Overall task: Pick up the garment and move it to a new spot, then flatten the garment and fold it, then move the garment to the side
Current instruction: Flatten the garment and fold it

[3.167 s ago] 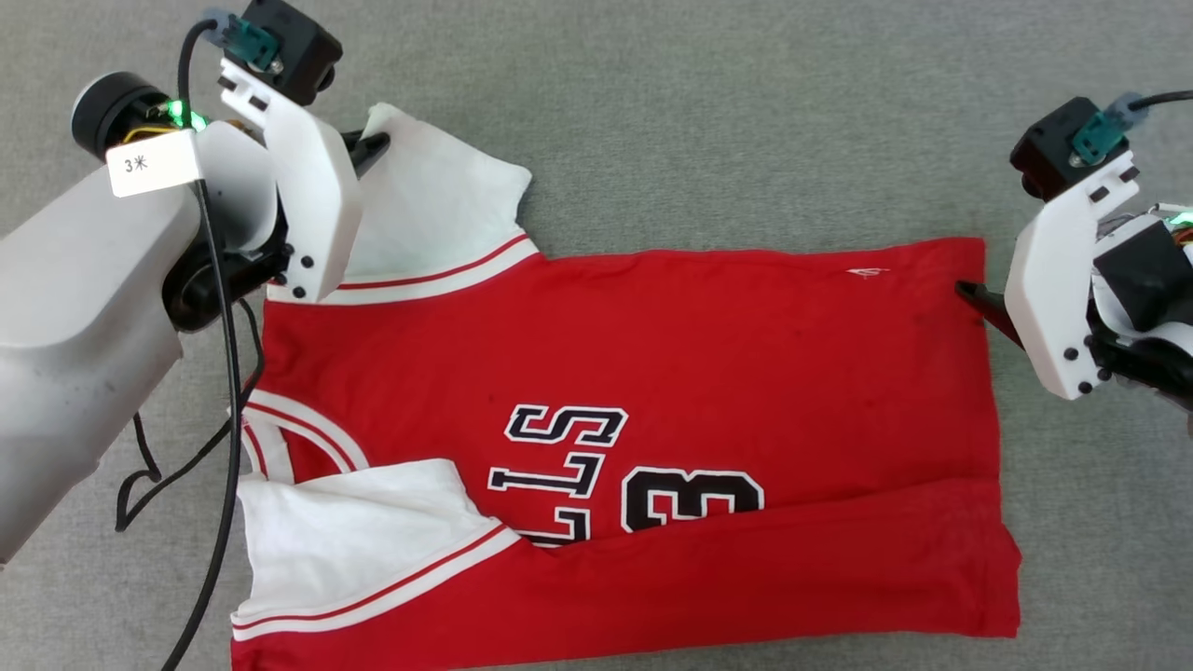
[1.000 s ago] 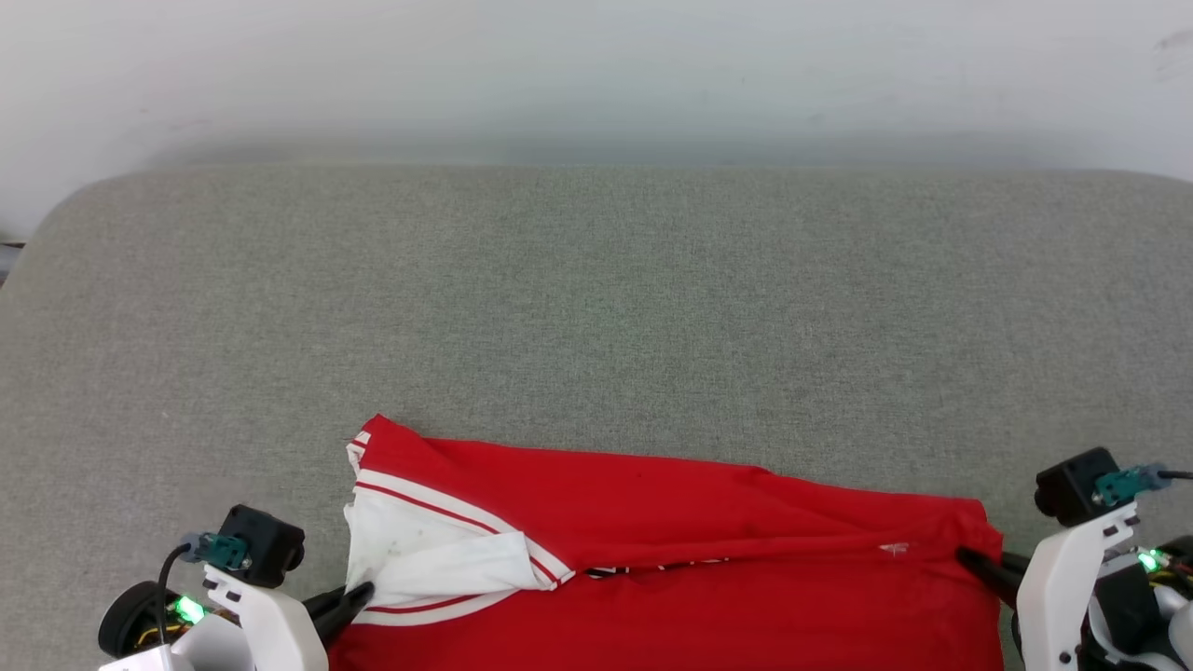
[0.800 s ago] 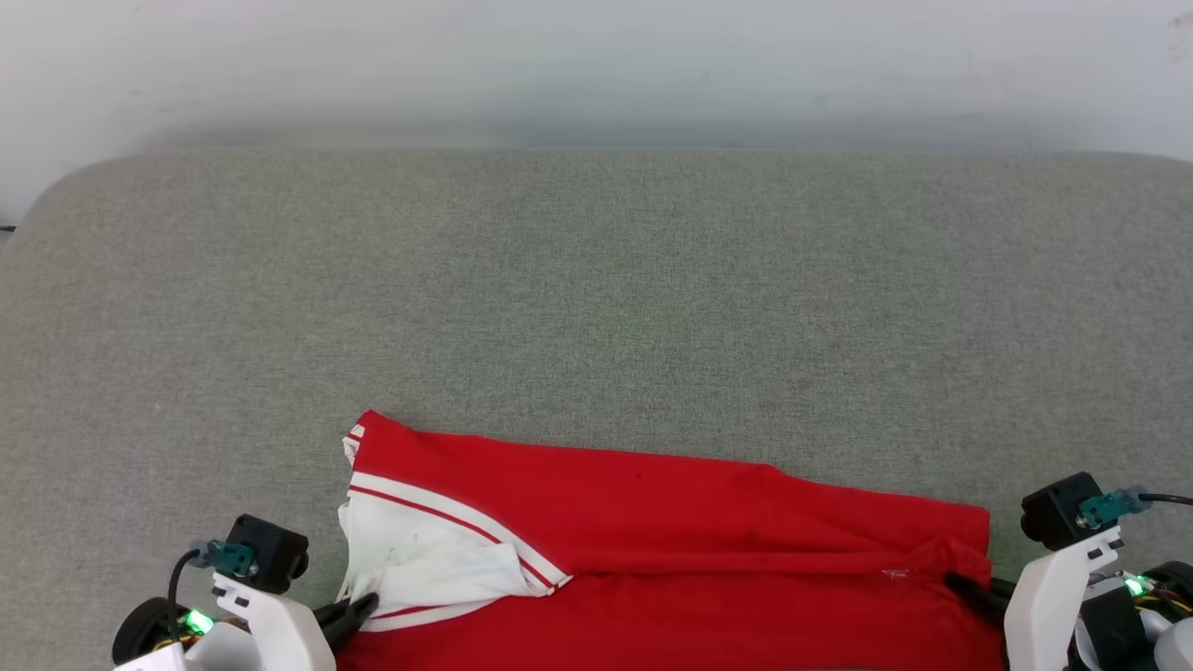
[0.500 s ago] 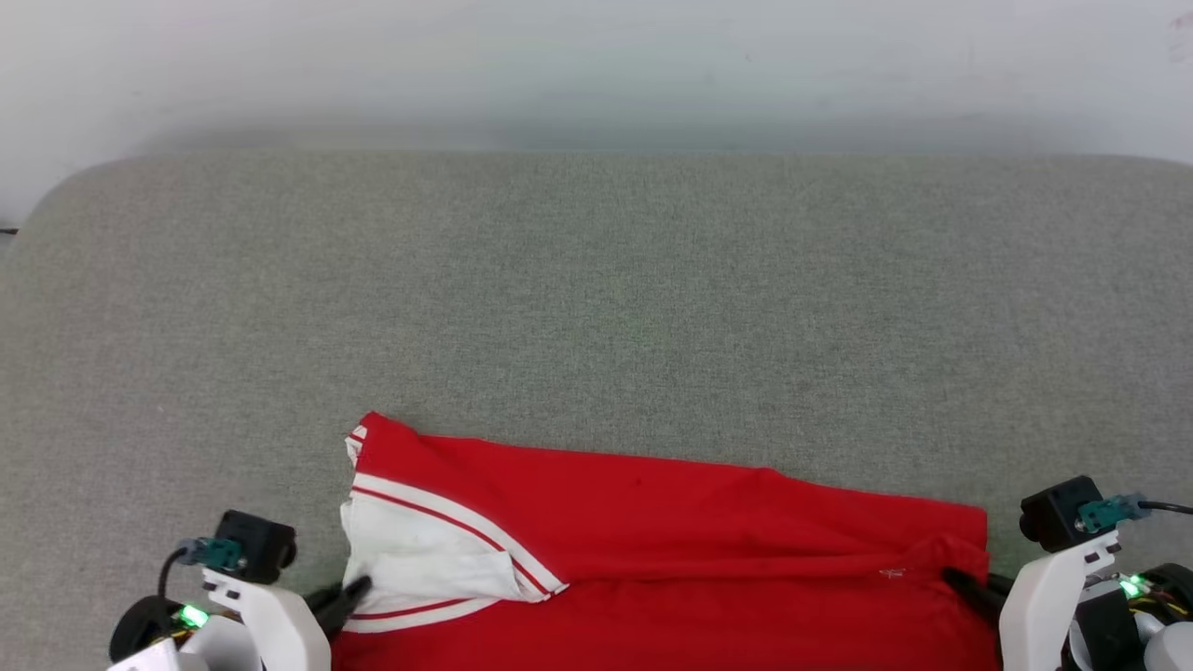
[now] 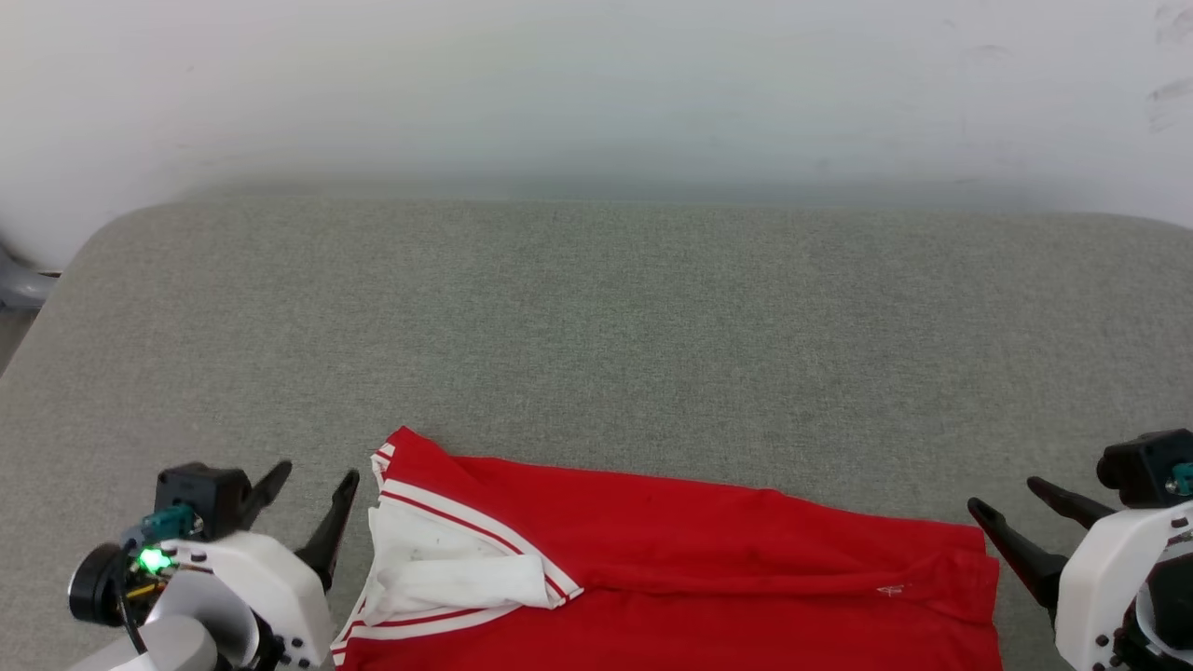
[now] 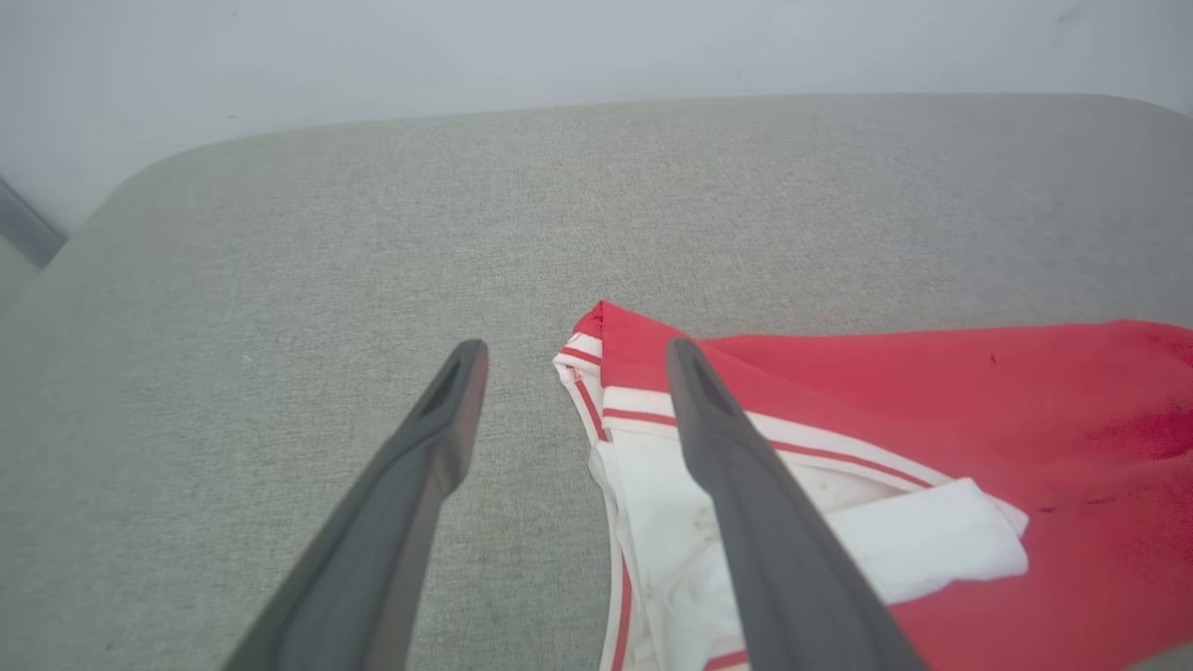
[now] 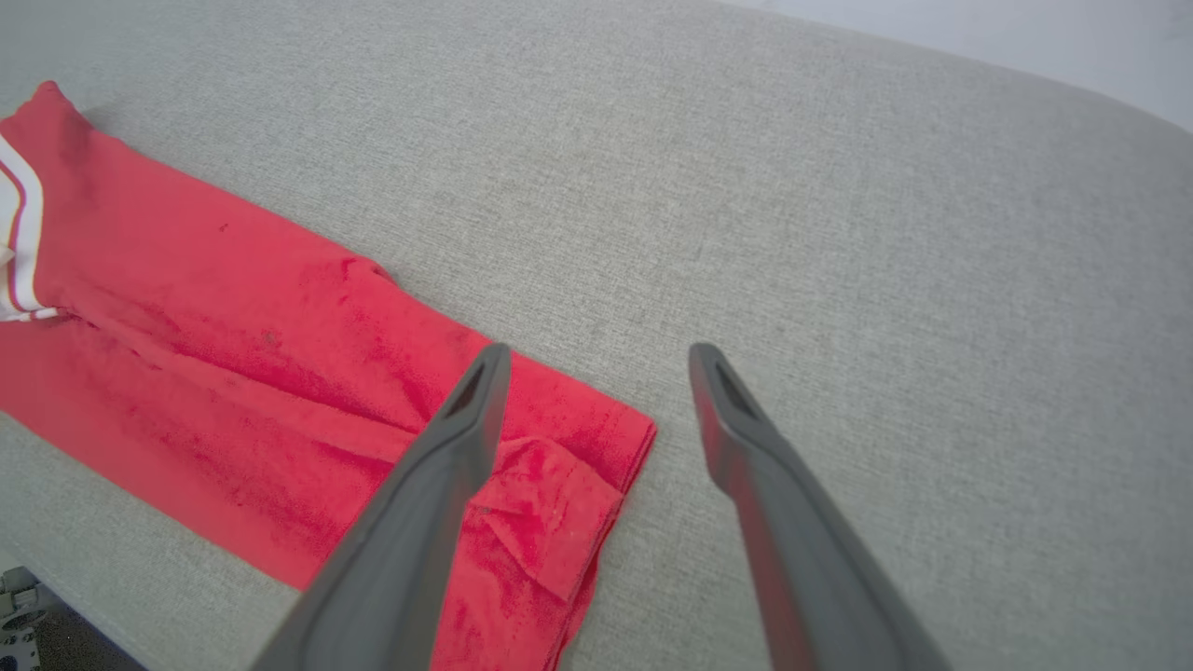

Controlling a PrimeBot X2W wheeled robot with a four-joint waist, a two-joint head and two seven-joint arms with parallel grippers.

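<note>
1. Surface: grey woven upholstered pad (image 5: 596, 326) with rounded far corners, flat and wide, running ahead of both grippers to a far edge.
2. Room: plain pale wall (image 5: 596, 84) directly behind the pad's far edge, with faint scuff marks at its upper right. A dark grey item (image 5: 14, 284) sits off the pad's far-left corner, too cut off to name.
3. The garment (image 5: 708, 550): a red jersey T-shirt lying folded lengthwise in a long band on the near part of the pad, stretched between the two grippers. The chest print is hidden.
4. White sleeve (image 5: 447, 568): doubled over on top of the red cloth at the end nearest the left gripper, edged by red-and-white striped trim (image 5: 438, 503).
5. Hem corner (image 7: 550, 522): turned over and creased at the end nearest the right gripper.
6. Left gripper (image 5: 316, 472): fingers spread wide and holding nothing, just outside the sleeve end. In the wrist view its inner finger crosses over the sleeve, and contact probably isn't made.
7. Right gripper (image 5: 1003, 493): fingers spread wide and empty, just outside the hem end, with bare pad beyond its outer finger.
8. Obstructions: the open pad ahead of both grippers carries nothing but the garment.
</note>
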